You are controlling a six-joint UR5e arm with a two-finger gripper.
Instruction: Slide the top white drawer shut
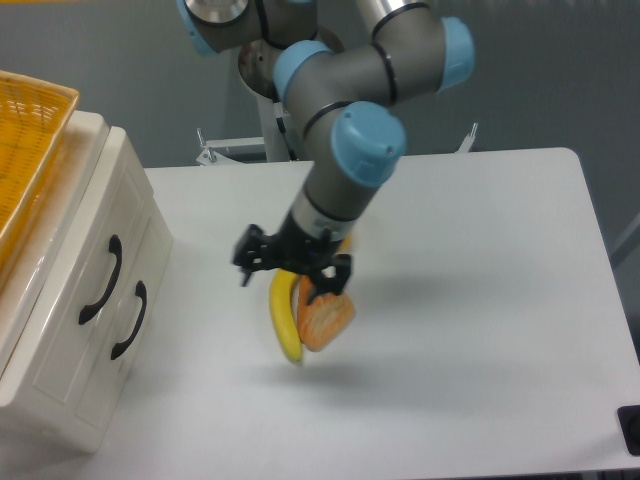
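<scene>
The top white drawer (88, 262) sits flush in the white cabinet at the left, its curved black handle (100, 281) facing right. Just below it is the lower drawer front, with a matching handle (130, 320). My gripper (292, 274) hangs over the middle of the table, well to the right of the cabinet. It is open with nothing between its fingers, and it hovers well above a banana and a bread piece.
A yellow woven basket (30, 120) rests on top of the cabinet. A banana (283, 322) and a bread piece (326, 318) lie mid-table under the gripper. The arm hides most of a yellow pepper. A black object (630, 428) sits at the bottom right corner.
</scene>
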